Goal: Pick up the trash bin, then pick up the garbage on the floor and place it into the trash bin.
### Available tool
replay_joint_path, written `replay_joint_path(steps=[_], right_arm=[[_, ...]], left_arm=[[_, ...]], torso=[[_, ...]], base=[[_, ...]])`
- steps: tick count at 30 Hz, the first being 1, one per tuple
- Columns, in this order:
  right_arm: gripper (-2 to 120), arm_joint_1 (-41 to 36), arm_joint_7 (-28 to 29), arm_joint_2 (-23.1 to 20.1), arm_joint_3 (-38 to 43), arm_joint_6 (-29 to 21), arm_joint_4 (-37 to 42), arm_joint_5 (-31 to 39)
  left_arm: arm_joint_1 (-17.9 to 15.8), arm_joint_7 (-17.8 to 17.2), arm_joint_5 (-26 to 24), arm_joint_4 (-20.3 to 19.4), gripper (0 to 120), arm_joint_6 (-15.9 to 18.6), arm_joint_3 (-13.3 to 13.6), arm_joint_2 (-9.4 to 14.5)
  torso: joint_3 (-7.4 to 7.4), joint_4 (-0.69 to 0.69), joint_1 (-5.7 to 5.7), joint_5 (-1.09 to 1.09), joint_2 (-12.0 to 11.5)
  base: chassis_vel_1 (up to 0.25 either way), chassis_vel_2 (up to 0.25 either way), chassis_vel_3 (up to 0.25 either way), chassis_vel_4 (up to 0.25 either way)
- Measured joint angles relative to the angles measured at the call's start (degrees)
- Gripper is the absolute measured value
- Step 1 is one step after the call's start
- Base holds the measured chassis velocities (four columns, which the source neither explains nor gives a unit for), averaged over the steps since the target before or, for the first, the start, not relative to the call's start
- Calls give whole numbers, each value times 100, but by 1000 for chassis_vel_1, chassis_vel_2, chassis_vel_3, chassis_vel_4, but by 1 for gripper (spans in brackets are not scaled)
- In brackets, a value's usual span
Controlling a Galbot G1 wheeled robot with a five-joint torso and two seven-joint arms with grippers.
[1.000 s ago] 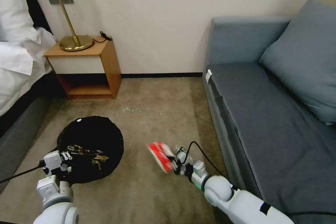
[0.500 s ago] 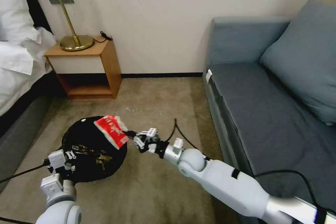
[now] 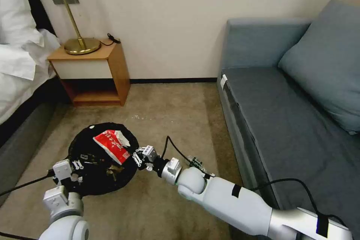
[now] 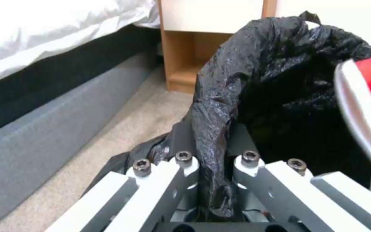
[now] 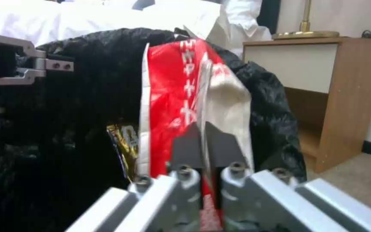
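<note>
The trash bin (image 3: 84,140), lined with a crinkled black bag, is held low over the carpet at the lower left of the head view. My left gripper (image 3: 78,165) is shut on the bag's near rim; in the left wrist view a fold of black plastic (image 4: 211,161) sits pinched between its fingers. My right gripper (image 3: 134,156) is at the bin's right rim, shut on a red-and-white wrapper (image 3: 112,144) that hangs over the bin's mouth. The right wrist view shows the wrapper (image 5: 172,96) clamped upright, with a gold-brown wrapper (image 5: 125,143) inside the bin behind it.
A wooden nightstand (image 3: 93,73) with a brass lamp (image 3: 80,43) stands against the far wall. The bed (image 3: 18,63) runs along the left, the grey sofa (image 3: 292,112) along the right. Open carpet (image 3: 168,112) lies between them.
My right arm has swung left with the red-and-white wrapper, from mid-carpet to the bin's mouth, and risen. The left gripper and bin have barely shifted.
</note>
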Motion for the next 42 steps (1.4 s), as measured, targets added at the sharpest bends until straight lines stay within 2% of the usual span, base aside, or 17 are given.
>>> replay_joint_path(steps=[8, 11, 14, 15, 19, 22, 23, 25, 27, 28, 30, 32, 34, 35, 36, 40, 42], right_arm=[[35, -145, 31, -26, 99, -64, 101, 9], [48, -240, 48, -55, 313, -73, 153, -4], [57, -311, 217, -119, 487, -124, 208, 0], [63, -352, 358, -201, 598, -192, 282, 11], [75, -508, 650, -471, 836, -591, 685, -13], [90, -937, 1161, -772, 1477, -1511, 1674, -241], [90, -937, 1161, -772, 1477, -1511, 1674, -241], [97, -1282, 1232, -901, 2026, -1869, 2139, -551], [99, -1724, 965, -1025, 2690, -1738, 2395, -1109], [99, -1724, 965, -1025, 2690, -1738, 2395, -1109], [100, -2113, 743, -1047, 3286, -1506, 2575, -1446], [100, -2834, 484, -998, 4196, -1224, 2876, -1794], [100, -3078, 435, -959, 4458, -1118, 2950, -1911], [100, -3607, 335, -857, 4935, -885, 3057, -2172], [100, -3607, 335, -857, 4935, -885, 3057, -2172], [100, -4665, 208, -551, 5773, -338, 3240, -2560], [100, -4823, 258, -486, 5866, -280, 3288, -2585]], left_arm=[[-1, 0, -31, -37, 5, 34, -23, 14], [-2, 0, -47, -47, 5, 39, -39, 24], [1, -2, -63, -47, 5, 39, -54, 36], [5, -7, -81, -47, 5, 39, -68, 48], [12, -28, -115, 2, 5, 8, -107, 84], [11, -56, -172, 83, 5, -43, -148, 106], [11, -56, -172, 83, 5, -43, -148, 106], [4, -64, -199, 99, 5, -54, -151, 109], [2, -67, -208, 100, 5, -63, -149, 116], [2, -67, -208, 100, 5, -63, -149, 116], [0, -70, -216, 100, 5, -67, -149, 125], [-17, -70, -230, 112, 5, -69, -150, 149], [-25, -70, -236, 118, 5, -69, -150, 155], [-39, -70, -242, 127, 5, -69, -146, 164], [-39, -70, -242, 127, 5, -69, -146, 164], [-47, -70, -254, 156, 5, -81, -124, 185], [-42, -70, -255, 156, 5, -87, -123, 189]], torso=[[0, 0, 0, 0, 0], [0, 0, 0, 0, 0], [0, 0, 0, 1, 0], [0, 1, 0, 1, 0], [0, 0, 0, 2, 0], [0, 0, 0, 1, 0], [0, 0, 0, 1, 0], [-1, 0, 0, 1, 0], [0, -1, 0, 1, 0], [0, -1, 0, 1, 0], [-1, 0, -1, 2, 0], [0, 0, 0, 1, 0], [-1, 0, -1, 1, 0], [-1, -1, -1, 1, 0], [-1, -1, -1, 1, 0], [-1, -1, 0, 0, 0], [-1, -1, -1, 1, 0]], base=[[0, 0, 0, 0], [0, 0, 0, 0], [0, 0, 0, 0], [0, 0, 0, 0], [0, 0, 0, 0], [0, 0, 0, 0], [0, 0, 0, 0], [0, 0, 0, 0], [0, 0, 0, 0], [0, 0, 0, 0], [0, 0, 0, 0], [0, 0, 0, 0], [0, 0, 0, 0], [0, 0, 0, 0], [0, 0, 0, 0], [0, 0, 0, 0], [0, 0, 0, 0]])
